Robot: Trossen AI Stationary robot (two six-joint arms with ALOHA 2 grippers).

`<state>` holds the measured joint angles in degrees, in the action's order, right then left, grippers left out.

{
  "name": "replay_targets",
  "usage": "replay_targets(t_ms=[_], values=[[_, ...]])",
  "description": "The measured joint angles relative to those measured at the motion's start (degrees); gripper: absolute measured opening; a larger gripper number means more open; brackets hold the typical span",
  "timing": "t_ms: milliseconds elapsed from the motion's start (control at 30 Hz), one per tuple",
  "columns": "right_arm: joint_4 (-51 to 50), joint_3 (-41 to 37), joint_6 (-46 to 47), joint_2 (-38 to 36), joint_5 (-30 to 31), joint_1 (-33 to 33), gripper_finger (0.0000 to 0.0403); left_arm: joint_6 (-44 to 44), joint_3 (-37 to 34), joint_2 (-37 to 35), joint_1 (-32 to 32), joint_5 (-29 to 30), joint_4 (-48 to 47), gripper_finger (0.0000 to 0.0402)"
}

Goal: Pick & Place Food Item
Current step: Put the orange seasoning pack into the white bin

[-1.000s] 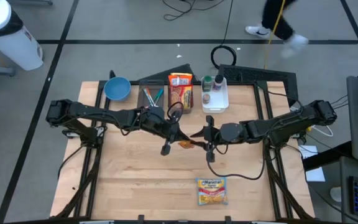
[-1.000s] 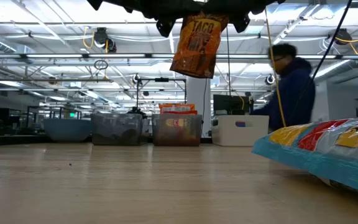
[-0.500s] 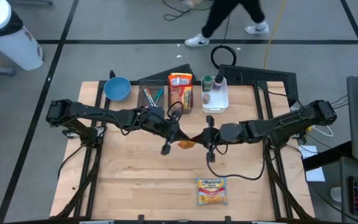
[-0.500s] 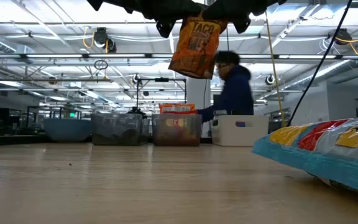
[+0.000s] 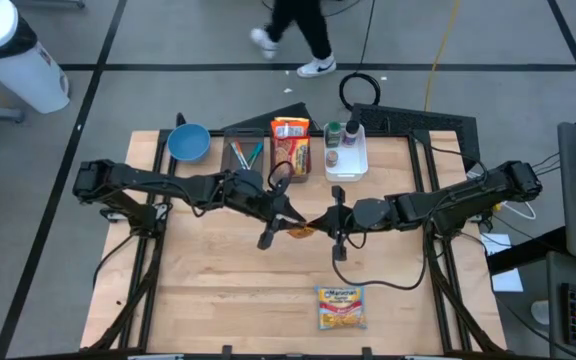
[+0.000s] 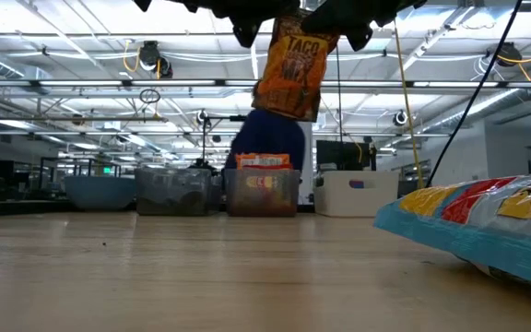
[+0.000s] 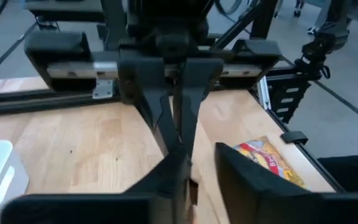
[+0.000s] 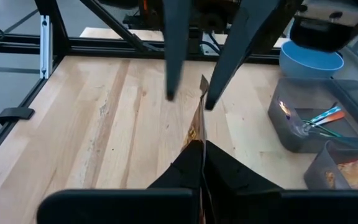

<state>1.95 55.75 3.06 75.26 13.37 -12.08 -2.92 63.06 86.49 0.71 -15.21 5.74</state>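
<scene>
An orange taco-mix packet [image 6: 291, 65] hangs in the air over the middle of the table, also seen edge-on in the right wrist view [image 8: 199, 118]. My right gripper [image 5: 330, 222] comes from the table's right and is shut on the packet's top. My left gripper [image 5: 290, 216] faces it from the table's left and stands open. Its two fingertips [image 8: 173, 93] flank the packet's top edge with a gap on each side. My right gripper pinches the packet's top edge [image 8: 199, 138] between its two fingers. The fingers [image 8: 229, 169] come nearly level from the table's right side, slanting a little down. The packet hangs below them, slightly tilted and well clear of the table.
A noodle package [image 5: 340, 306] lies flat near the table's near edge. Along the far edge stand a blue bowl [image 5: 188, 142], a bin of pens [image 5: 245, 155], a bin with a snack bag [image 5: 290, 145] and a white tray with bottles [image 5: 346, 152]. A person walks beyond the far edge.
My right gripper has shut on the packet's top, and my left gripper has opened and let go of it. Both hands have kept their places. The packet still hangs at the same height and has swung slightly.
</scene>
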Motion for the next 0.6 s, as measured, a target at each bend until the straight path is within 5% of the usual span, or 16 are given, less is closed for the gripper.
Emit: replay_targets(t_ms=[300,600], values=[[-3.7,1.4,0.8,0.0,0.0,0.1,0.0,-1.0,0.0,-7.0,-2.2,4.0,-6.4,0.0232],[-20.4,9.1,0.2,0.0,0.1,4.9,0.0,-2.6,0.0,-16.7,-4.0,5.0,-23.4,0.0279]])
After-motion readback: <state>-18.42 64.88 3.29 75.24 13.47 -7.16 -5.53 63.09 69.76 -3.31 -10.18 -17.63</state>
